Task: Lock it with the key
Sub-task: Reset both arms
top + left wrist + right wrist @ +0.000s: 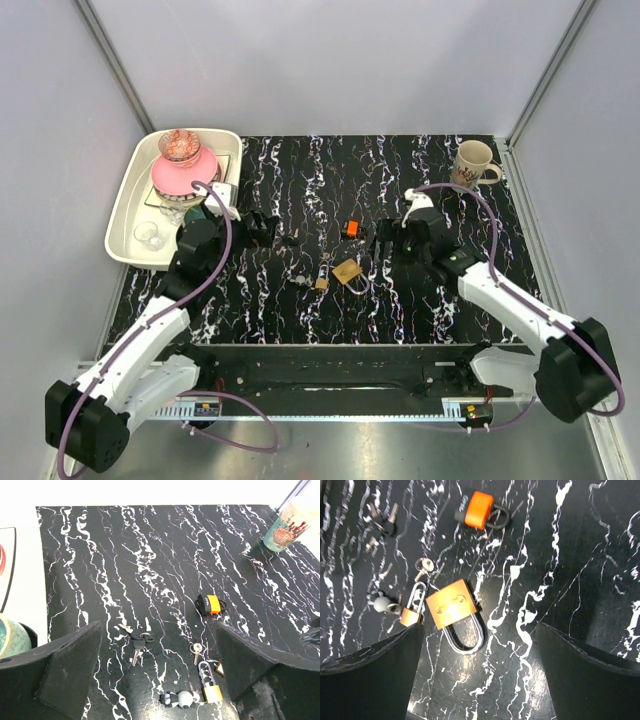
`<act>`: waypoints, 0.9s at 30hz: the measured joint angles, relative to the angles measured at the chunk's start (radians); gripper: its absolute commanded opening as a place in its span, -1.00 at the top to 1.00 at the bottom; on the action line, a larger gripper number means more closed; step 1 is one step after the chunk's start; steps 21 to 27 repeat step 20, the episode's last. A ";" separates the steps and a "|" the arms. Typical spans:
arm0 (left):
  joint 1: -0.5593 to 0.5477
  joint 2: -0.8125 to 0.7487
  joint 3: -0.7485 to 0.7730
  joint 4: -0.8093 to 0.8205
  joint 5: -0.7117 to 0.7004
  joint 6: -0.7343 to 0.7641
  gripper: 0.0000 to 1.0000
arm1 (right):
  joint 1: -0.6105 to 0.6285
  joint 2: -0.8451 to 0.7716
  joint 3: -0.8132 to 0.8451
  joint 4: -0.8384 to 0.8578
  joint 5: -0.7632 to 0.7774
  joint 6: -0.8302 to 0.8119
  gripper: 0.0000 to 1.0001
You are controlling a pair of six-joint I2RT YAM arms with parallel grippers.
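Note:
A loose silver key [196, 650] [424, 566] lies flat on the black marbled mat. Beside it sits a small brass padlock [212, 692] [411, 615] with a panda keyring [180, 699]. The large brass padlock [452, 607] [347, 271] lies just right of them, its shackle towards the arms. An orange-and-black piece with a dark loop [210, 603] [477, 512] [350, 228] rests farther back. A bunch of black-headed keys [137, 642] [382, 525] lies to the left. My left gripper [159, 625] [262, 228] and right gripper [480, 626] [385, 235] hover open, holding nothing.
A white tray [125, 215] at the back left holds a pink vessel [183, 172] and glassware. A patterned mug [473, 163] [289, 525] stands at the back right corner of the mat. Grey walls close in the sides and back.

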 measured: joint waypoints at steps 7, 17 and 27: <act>0.000 -0.086 -0.026 -0.039 -0.071 -0.003 -0.98 | 0.000 -0.129 0.000 0.037 0.073 -0.002 -0.99; 0.000 -0.141 -0.054 -0.039 -0.131 -0.004 -0.98 | 0.000 -0.365 -0.090 0.182 0.252 -0.026 -1.00; 0.000 -0.133 -0.062 -0.040 -0.131 0.001 -0.98 | 0.000 -0.409 -0.160 0.281 0.319 -0.058 -1.00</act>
